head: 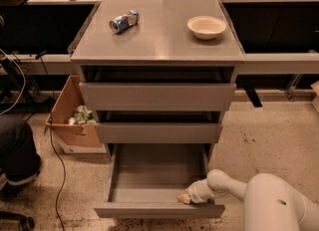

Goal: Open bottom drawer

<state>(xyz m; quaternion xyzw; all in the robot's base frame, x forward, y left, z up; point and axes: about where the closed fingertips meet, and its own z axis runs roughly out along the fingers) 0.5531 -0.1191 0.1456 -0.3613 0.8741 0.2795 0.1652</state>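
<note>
At floor level, bottom drawer point(159, 210) stands open — hand point(185, 197) inside front-right corner, grip state unclear.

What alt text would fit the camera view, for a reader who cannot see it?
The bottom drawer of a grey three-drawer cabinet stands pulled far out, with the robot's gripper just inside its front panel near the right corner. On the cabinet top are a dented can and a pale bowl; a cardboard box sits on the floor beside it.

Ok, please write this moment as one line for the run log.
bottom drawer: pulled out | claw: inside it, at front right | cabinet top: can lying, bowl
</note>
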